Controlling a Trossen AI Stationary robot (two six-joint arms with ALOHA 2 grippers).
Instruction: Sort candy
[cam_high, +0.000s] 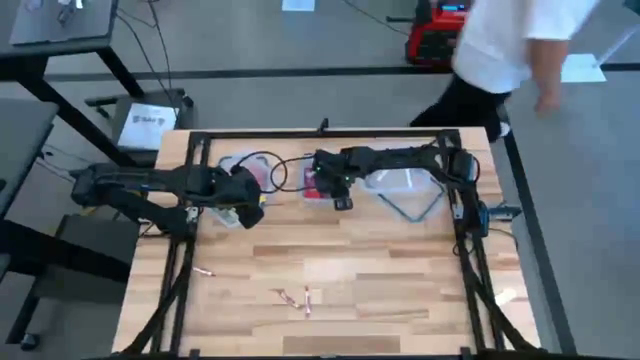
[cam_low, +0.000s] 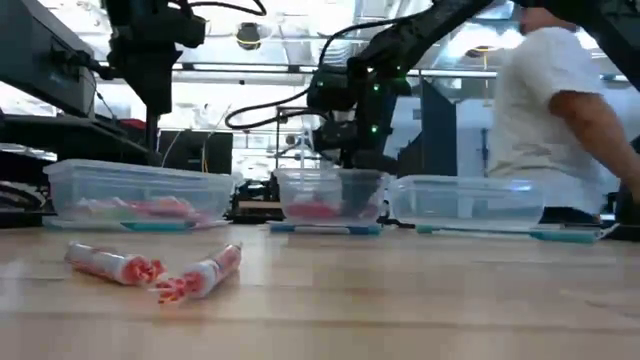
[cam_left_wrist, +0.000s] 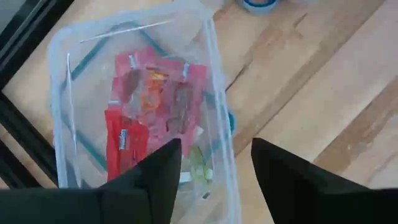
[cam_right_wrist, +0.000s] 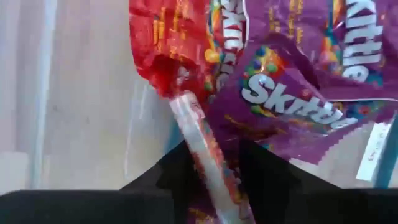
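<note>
Candy: a thin striped red/white roll (cam_right_wrist: 202, 149) sits between the right gripper (cam_right_wrist: 211, 168) fingers, jaws narrowed round it & touching both sides, so it looks gripped. This is in the middle tub (cam_low: 330, 196), on top of purple Skittles packs (cam_right_wrist: 292, 93) & a red pack (cam_right_wrist: 174, 43). From the low view that tub shows red/pink stuff on its floor, w/ the right gripper reaching down inside it.

Left tub (cam_left_wrist: 214, 124) holds more candy: pink wrappers (cam_left_wrist: 158, 93), a red pack (cam_left_wrist: 121, 143), a pale greenish bit near the wall. Left gripper (cam_left_wrist: 214, 168) hovers over that tub's edge, jaws partly open, nothing between them.

Loose pieces on the table (cam_high: 400, 290): two striped rolls (cam_low: 160, 270) lying near the front edge in the low view, ends meeting in a V; high view shows them as a small cluster (cam_high: 298, 297) front-centre, plus one more piece (cam_high: 204, 271) off toward the left arm's side, well apart from the tubs.

Third tub (cam_low: 470, 203) on the right arm's side, contents can't tell, looks clear. All 3 tubs in a row along the far side of the table.

Beyond the table: a person in a white top (cam_low: 545, 100) near the far right corner, arm down, not touching the rig
</note>
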